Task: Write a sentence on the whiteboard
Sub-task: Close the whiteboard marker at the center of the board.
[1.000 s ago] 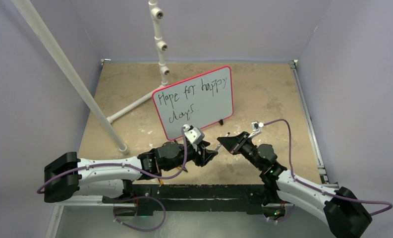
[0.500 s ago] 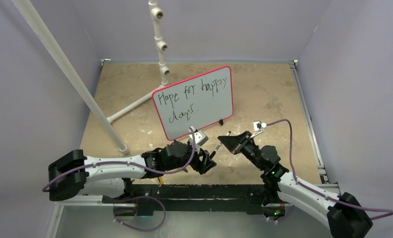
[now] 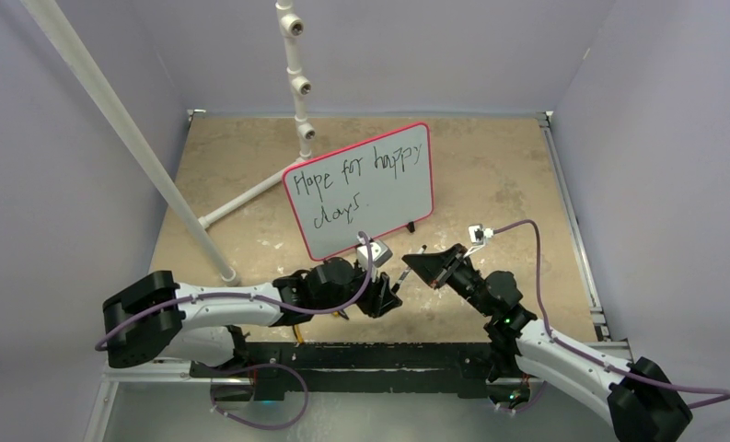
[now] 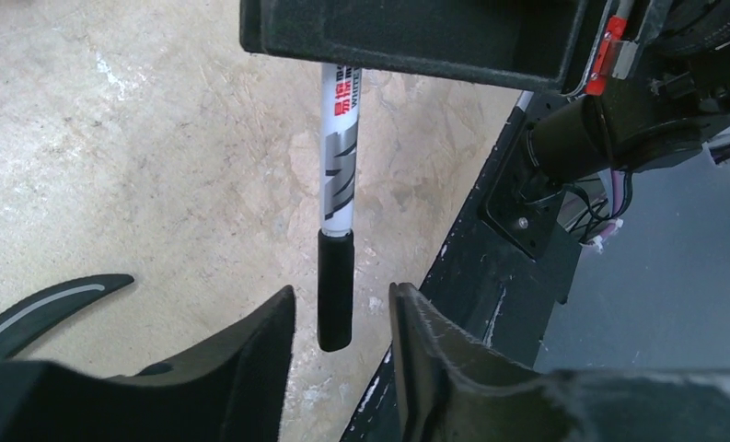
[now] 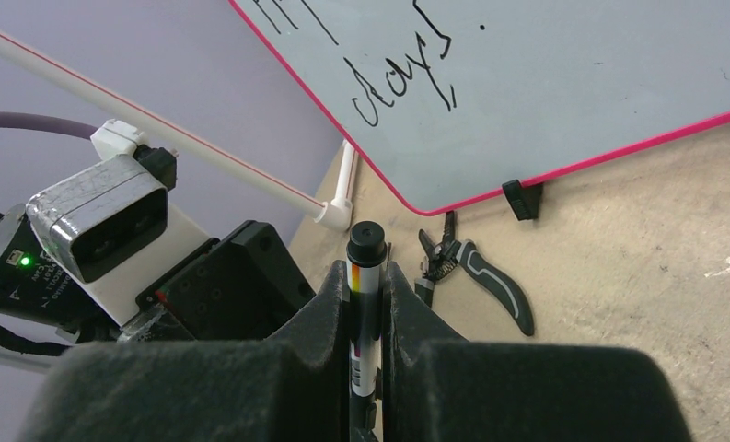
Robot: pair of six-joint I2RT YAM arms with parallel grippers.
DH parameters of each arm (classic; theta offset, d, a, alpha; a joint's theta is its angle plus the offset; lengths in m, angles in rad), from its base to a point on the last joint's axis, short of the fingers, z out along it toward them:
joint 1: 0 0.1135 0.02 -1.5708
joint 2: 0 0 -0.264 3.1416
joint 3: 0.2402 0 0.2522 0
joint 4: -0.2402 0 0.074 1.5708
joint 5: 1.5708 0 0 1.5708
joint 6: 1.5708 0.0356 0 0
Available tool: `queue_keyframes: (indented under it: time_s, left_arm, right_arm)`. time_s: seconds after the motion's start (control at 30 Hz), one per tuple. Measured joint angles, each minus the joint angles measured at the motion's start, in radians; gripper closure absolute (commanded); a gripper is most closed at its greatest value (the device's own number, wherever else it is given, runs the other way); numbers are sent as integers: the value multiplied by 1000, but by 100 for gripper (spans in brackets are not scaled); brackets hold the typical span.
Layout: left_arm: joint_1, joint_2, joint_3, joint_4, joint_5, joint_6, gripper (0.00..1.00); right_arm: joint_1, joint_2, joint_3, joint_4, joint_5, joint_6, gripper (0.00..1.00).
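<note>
Right wrist view: the marker (image 5: 367,276) is clenched by the right end effector (image 5: 367,308), its black end offered, likely for handover, between the parted jaws of the left end effector (image 4: 340,304). The sentence (image 3: 347,180) is written on the whiteboard (image 3: 393,207) behind.

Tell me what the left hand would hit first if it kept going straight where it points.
The marker: its black end sits right at the open gap of the left hand. The right hand grips that marker.

Right of the whiteboard (image 3: 361,189) you have open tabletop (image 3: 499,184) to pass. Behind and left of it the white pipe stand (image 3: 301,87) blocks you, and pliers (image 5: 497,290) lie just before the whiteboard's near corner.
</note>
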Motion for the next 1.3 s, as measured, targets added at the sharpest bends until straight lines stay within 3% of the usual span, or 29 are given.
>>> queue_keyframes:
  time_s: [0.27,0.87,1.3]
  left_arm:
    - [4,14,0,32,17,-1,100]
    - [7,-19,-58,101,37,50,100]
    - [103,-78,-93,105,193,137,100]
  right_arm:
    - [0,6,0,18,-19,-8,100]
    - [-1,-3,0,9,-94,-26,100]
    - [0,-1,0,6,-123,-26,100]
